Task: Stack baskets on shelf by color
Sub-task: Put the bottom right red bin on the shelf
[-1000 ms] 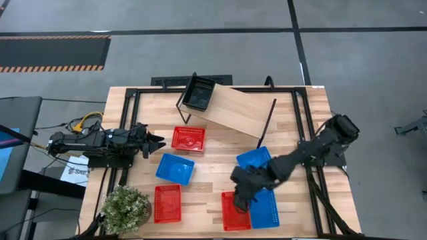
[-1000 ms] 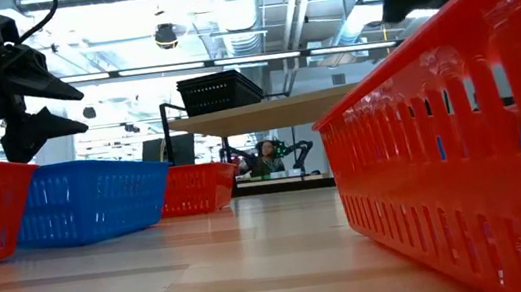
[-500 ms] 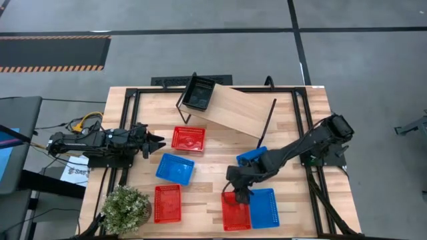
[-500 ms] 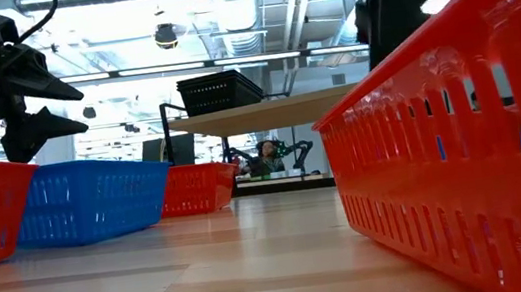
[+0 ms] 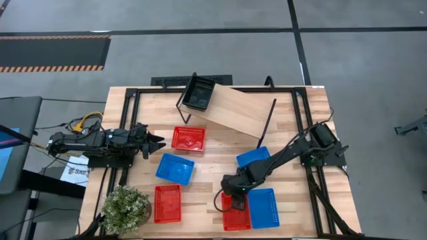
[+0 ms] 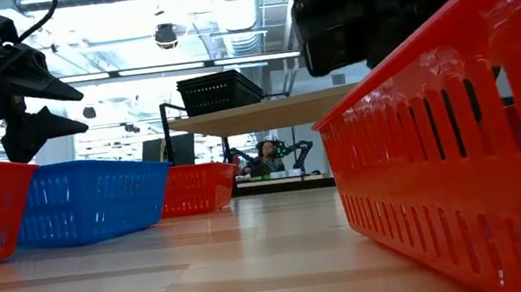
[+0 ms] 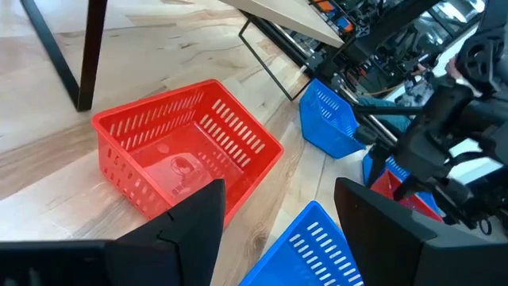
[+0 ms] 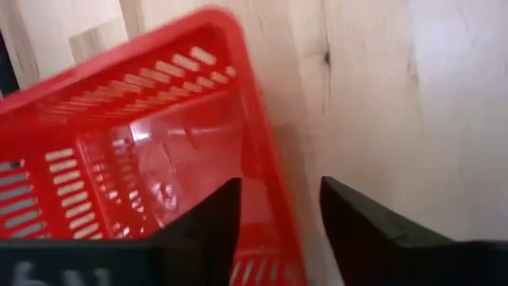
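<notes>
My right gripper (image 5: 236,194) is open above the red basket (image 5: 235,212) near the table's near edge. In the right wrist view its fingers stand on either side of that basket's far wall (image 8: 270,171), one over the inside and one over the table, and I see no touch. A blue basket (image 5: 264,208) sits beside it on the right. Another blue basket (image 5: 253,157) lies by the right arm. My left gripper (image 5: 157,141) waits open at the table's left, pointing at a red basket (image 7: 182,155). A black basket rests on the shelf (image 5: 235,110).
A blue basket (image 5: 175,168) and a red basket (image 5: 167,203) rest left of centre on the table. A potted plant (image 5: 125,207) stands at the near left corner. The shelf's black rod legs (image 5: 267,127) reach down to the table. Bare wood lies between the baskets.
My right gripper has come down to the red basket's far wall. The baskets and the left arm have kept still.
</notes>
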